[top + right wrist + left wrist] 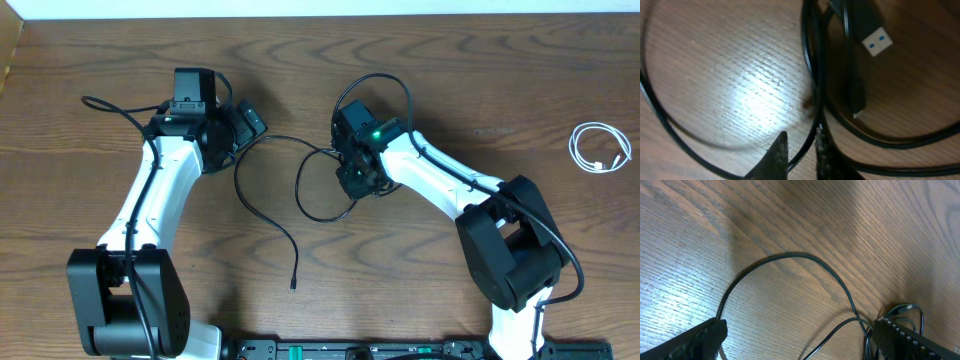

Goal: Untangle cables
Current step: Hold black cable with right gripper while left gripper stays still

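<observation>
Two black cables (262, 210) lie looped and crossed mid-table; one trails to a plug (293, 285) near the front. A short white cable (600, 148) is coiled at the far right, apart from them. My right gripper (356, 182) is down on the tangle. In the right wrist view its jaws (801, 142) stand narrowly open around a black cable (812, 75) that runs between them, beside a blue-tongued USB plug (877, 42). My left gripper (247, 122) stands wide open above the table, with a black cable arc (790, 255) ahead of its fingers (705, 335) and nothing held.
Thicker black cords run from the arms: one (100, 103) off the left arm, one looping (390, 82) over the right wrist. The table's far edge (320, 14) meets a white wall. Both arm bases stand at the front.
</observation>
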{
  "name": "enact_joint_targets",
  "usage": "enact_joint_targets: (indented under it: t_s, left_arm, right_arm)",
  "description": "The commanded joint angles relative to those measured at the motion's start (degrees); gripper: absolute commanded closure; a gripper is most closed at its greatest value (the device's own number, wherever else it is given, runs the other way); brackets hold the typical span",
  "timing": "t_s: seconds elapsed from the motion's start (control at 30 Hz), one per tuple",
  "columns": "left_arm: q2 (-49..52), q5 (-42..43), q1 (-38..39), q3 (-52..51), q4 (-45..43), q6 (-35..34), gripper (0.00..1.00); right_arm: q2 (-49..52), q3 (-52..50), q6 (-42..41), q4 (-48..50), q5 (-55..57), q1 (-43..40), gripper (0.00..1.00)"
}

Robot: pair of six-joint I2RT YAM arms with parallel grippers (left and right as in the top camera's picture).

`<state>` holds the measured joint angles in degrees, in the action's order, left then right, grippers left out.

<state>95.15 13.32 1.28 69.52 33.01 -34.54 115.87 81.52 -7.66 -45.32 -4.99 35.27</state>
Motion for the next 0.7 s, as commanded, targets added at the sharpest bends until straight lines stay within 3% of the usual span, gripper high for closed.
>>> enact_joint_targets:
  t_s: [0.0, 0.1, 0.27, 0.37, 0.4, 0.53, 0.67]
  left_arm:
    - [0.3, -0.8, -0.2, -0.8, 0.2, 0.4, 0.02]
    - [0.3, -0.8, -0.2, -0.8, 0.2, 0.4, 0.02]
    - [0.3, -0.8, -0.2, -0.8, 0.2, 0.4, 0.02]
    - [0.3, -0.8, -0.2, -0.8, 0.2, 0.4, 0.02]
    - [0.3, -0.8, -0.2, -0.8, 0.2, 0.4, 0.02]
    - [0.3, -0.8, -0.2, -0.8, 0.2, 0.4, 0.02]
    - [0.3, -0.8, -0.2, -0.8, 0.2, 0.4, 0.02]
  right_arm:
    - [1.4, -0.5, -0.5, 0.1, 3.8, 0.0, 0.87]
    - [1.4, -0.5, -0.5, 0.1, 4.2, 0.0, 0.86]
    - [1.4, -0.5, -1.9, -0.1, 2.1, 0.2, 0.65]
    - [1.4, -0.5, -2.0, 0.7, -3.4, 0.4, 0.6]
    - [1.4, -0.5, -2.0, 1.0, -5.2, 0.5, 0.59]
    - [1.4, -0.5, -2.0, 0.9, -6.1, 0.7, 0.75]
    - [1.4, -0.5, -2.0, 0.3, -6.1, 0.8, 0.76]
